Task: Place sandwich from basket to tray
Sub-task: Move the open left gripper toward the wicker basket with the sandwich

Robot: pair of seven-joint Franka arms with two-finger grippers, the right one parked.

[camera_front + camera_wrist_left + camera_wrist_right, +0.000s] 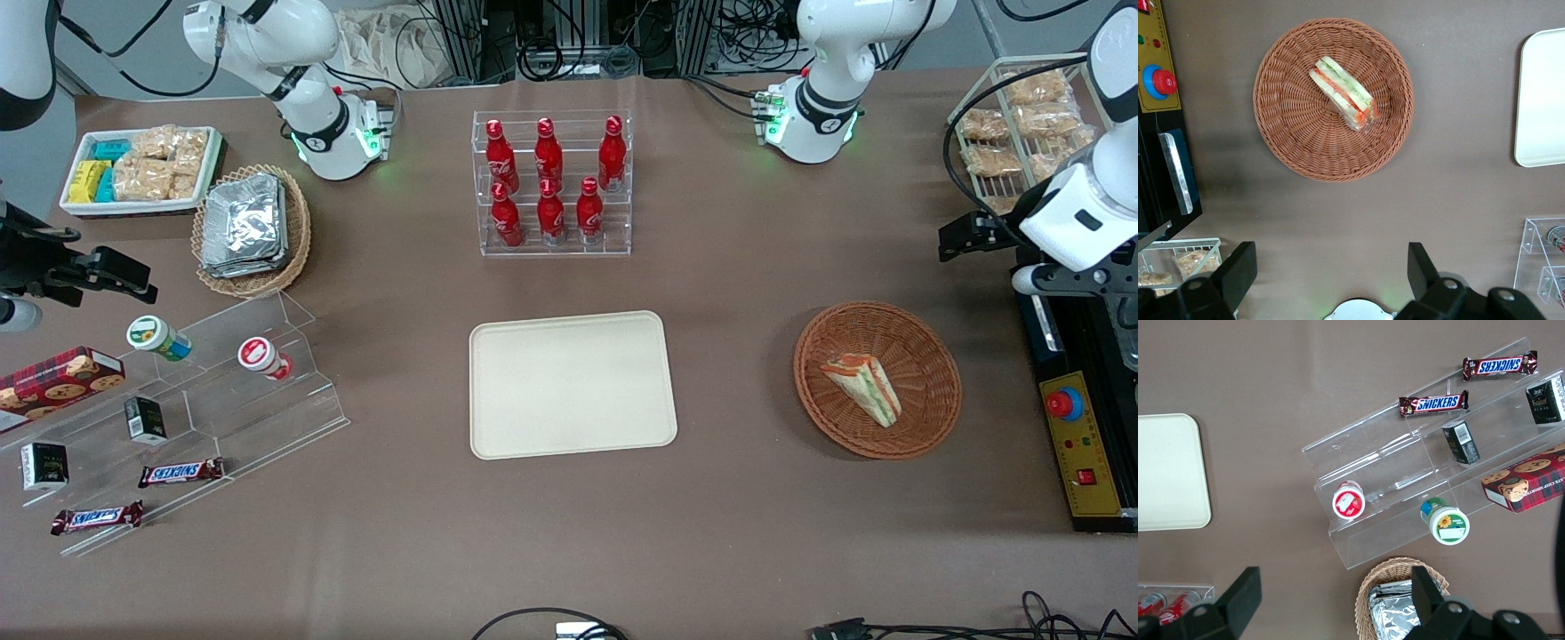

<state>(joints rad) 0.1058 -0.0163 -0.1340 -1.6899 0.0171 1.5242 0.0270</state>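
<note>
The sandwich [1343, 93] lies inside the reddish-brown wicker basket [1278, 127], a little off its middle, resting on its side so the pale bread and the orange-red and green layers face up. In the wrist view its long axis runs on a slant across the basket, neither along nor square to the line joining the two fingers, so I judge the wrist will need a turn before the jaws can straddle the wedge across its narrow width. The gripper [1331, 270] is spread wide with nothing between its fingers [1238, 270], and it looks down on bare table just outside the basket's rim, so the sandwich lies ahead of the jaws, not beneath them. In the front view the gripper [965, 238] hangs high, farther from the camera than the basket [933, 418] and toward the working arm's end of the table, the forearm angled in over a rack of snack packets [1022, 124]. The cream tray [498, 427] lies flat and bare, well apart from the basket, toward the parked arm's end
</note>
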